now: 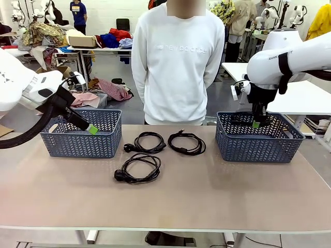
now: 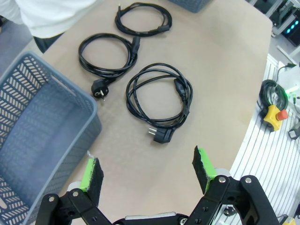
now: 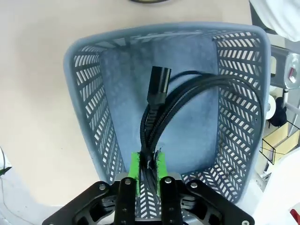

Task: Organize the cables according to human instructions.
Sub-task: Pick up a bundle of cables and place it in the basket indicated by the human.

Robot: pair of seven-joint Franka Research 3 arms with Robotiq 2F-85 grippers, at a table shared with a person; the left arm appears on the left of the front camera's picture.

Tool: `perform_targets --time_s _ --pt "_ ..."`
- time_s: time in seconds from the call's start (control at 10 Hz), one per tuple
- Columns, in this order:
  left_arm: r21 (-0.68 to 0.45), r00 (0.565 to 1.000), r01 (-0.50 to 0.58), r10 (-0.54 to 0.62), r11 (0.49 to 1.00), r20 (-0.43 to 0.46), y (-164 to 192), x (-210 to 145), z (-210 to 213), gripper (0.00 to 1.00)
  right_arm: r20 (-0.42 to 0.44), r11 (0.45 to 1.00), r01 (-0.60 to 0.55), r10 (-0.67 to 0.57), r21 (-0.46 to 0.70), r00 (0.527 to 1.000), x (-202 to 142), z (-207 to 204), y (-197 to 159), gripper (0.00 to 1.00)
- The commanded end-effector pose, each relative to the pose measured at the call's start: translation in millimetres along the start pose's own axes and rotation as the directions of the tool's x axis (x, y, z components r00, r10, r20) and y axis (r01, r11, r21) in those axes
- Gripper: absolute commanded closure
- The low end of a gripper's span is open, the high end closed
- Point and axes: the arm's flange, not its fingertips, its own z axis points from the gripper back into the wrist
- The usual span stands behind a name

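Three cables lie coiled on the table: one (image 1: 147, 142) at centre left, one (image 1: 187, 143) at centre right, one (image 1: 138, 168) nearer me. The left wrist view shows the same coils (image 2: 143, 18), (image 2: 105, 56), (image 2: 159, 101). My left gripper (image 1: 90, 127) (image 2: 147, 171) hangs open and holds nothing, over the inner edge of the left basket (image 1: 77, 142) (image 2: 42, 140). My right gripper (image 1: 256, 123) (image 3: 148, 164) reaches down into the right basket (image 1: 258, 144) (image 3: 164, 33). Its green pads still pinch the strands of a fourth cable (image 3: 187, 89), whose coil and plug rest on the basket floor.
A person (image 1: 176, 62) in a white sweatshirt stands at the far edge, between the two baskets. A yellow emergency-stop box (image 2: 274, 115) sits on the frame beside the table. Bare tabletop stretches in front of the coils.
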Motion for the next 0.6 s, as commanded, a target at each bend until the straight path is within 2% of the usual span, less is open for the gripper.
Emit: perform_targets --time_s 0.0,0.1,0.2,0.3,0.4,0.5 --pt "-0.018 1.0 0.014 -0.013 1.0 0.019 2.4 -1.3 -1.4 0.0 0.032 0.999 0.035 -0.035 -0.015 0.999 -0.7 3.8 -8.1 0.62" --pt "-0.018 1.0 0.014 -0.013 1.0 0.019 2.4 -1.3 -1.4 0.0 0.042 0.999 0.047 -0.046 -0.018 0.998 -0.3 4.8 -7.9 0.49" --pt "-0.018 1.0 0.014 -0.013 1.0 0.019 2.4 -1.3 -1.4 0.0 0.045 0.999 0.05 -0.049 -0.012 0.998 0.1 5.6 -7.8 0.43" --pt "-0.018 1.0 0.014 -0.013 1.0 0.019 2.4 -1.3 -1.4 0.0 0.046 0.999 0.053 -0.053 -0.007 0.998 0.6 7.3 -7.1 0.3" --pt "-0.018 1.0 0.014 -0.013 1.0 0.019 2.4 -1.3 -1.4 0.0 0.044 0.999 0.052 -0.052 -0.002 0.998 1.6 10.1 -6.1 0.24" --pt "-0.018 1.0 0.014 -0.013 1.0 0.019 2.4 -1.3 -1.4 0.0 0.038 0.998 0.056 -0.056 0.0 0.998 2.1 12.5 -5.8 0.11"
